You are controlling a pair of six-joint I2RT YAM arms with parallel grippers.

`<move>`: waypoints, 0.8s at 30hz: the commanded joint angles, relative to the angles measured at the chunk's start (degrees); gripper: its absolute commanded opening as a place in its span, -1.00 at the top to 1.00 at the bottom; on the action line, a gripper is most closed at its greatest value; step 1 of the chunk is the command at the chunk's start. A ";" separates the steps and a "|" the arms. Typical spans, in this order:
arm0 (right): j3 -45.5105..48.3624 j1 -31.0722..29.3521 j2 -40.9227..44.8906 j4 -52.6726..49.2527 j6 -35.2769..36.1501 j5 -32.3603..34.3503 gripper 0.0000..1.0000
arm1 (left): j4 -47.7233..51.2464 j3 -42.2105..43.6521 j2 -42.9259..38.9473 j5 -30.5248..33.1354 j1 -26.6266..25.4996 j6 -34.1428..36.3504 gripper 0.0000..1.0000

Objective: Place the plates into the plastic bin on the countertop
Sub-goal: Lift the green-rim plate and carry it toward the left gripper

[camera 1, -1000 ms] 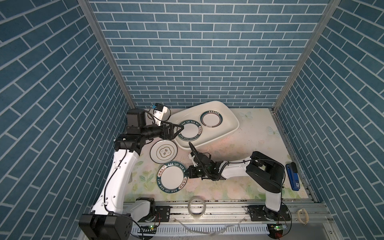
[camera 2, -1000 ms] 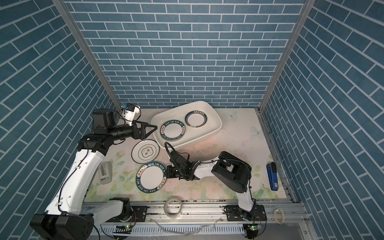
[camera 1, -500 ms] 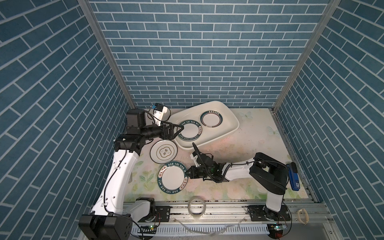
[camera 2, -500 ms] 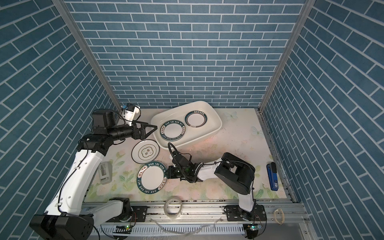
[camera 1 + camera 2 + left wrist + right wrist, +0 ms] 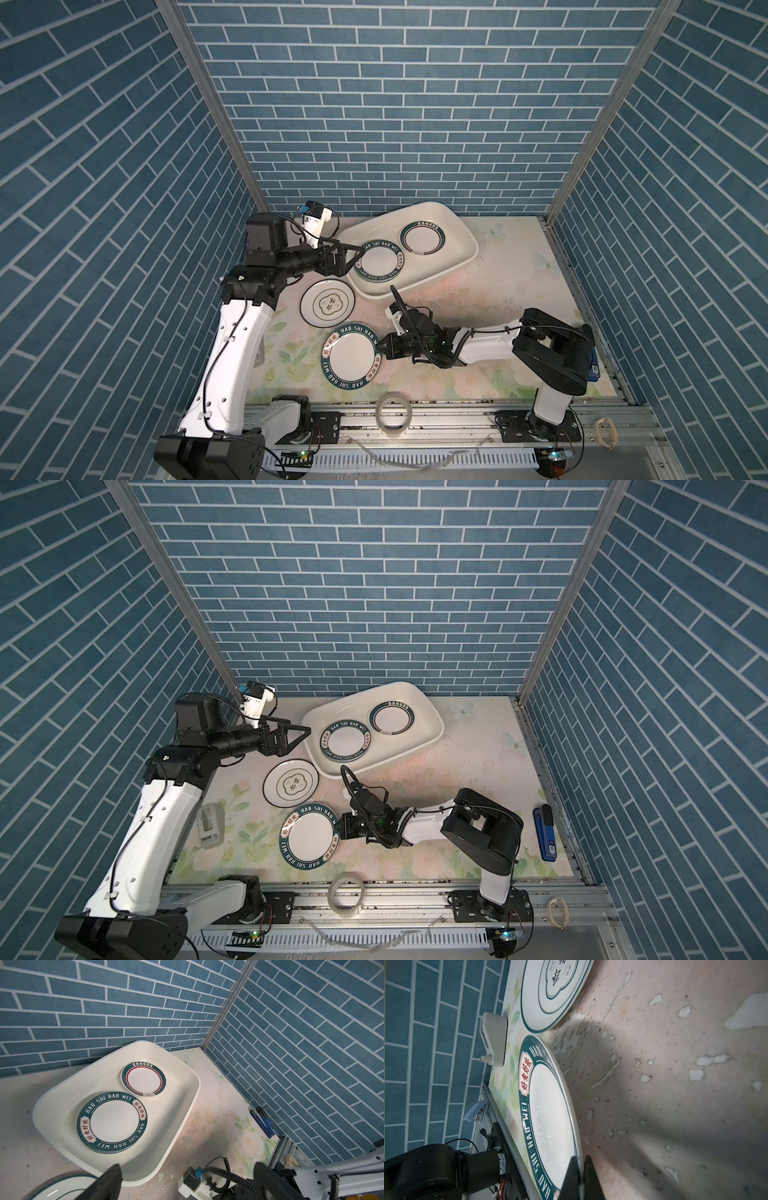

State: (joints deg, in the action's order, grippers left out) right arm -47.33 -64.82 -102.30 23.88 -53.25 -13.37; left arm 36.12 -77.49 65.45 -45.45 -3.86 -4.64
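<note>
In the lower middle of both top views a clear tape roll (image 5: 392, 417) stands on the metal front rail (image 5: 457, 415). Just above it, on the pale flowered countertop (image 5: 478, 374), lies a round white plate with a green lettered rim (image 5: 353, 356). The right gripper (image 5: 384, 347) reaches in low from the right, its fingers pressed together on this plate's right edge, pinching the rim.

A small grey-white box (image 5: 209, 825) sits at the left and a blue stapler (image 5: 545, 833) at the far right. Higher and to the left lies a white plate with a flower emblem (image 5: 328, 306). Above it the left gripper (image 5: 353, 261) hangs spread wide and holds nothing, at the left end of the glossy white plastic bin (image 5: 457, 232).

The right arm's black cable loop (image 5: 397, 299) rises in front of the bin's near wall. Inside the bin, a second green-lettered plate (image 5: 381, 265) tops a stack at the left, beside a green-rimmed plate with a red ring (image 5: 423, 243).
</note>
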 commanded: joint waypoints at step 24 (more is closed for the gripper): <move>-6.55 2.65 13.36 -9.08 5.83 -3.96 1.00 | 9.36 -11.49 0.51 11.46 0.83 5.80 -0.99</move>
State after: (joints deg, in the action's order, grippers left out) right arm -51.03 -63.05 -91.79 15.57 -48.97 -15.31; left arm 42.65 -86.83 65.80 -34.72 -3.33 -2.72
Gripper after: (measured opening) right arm 0.069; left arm 0.994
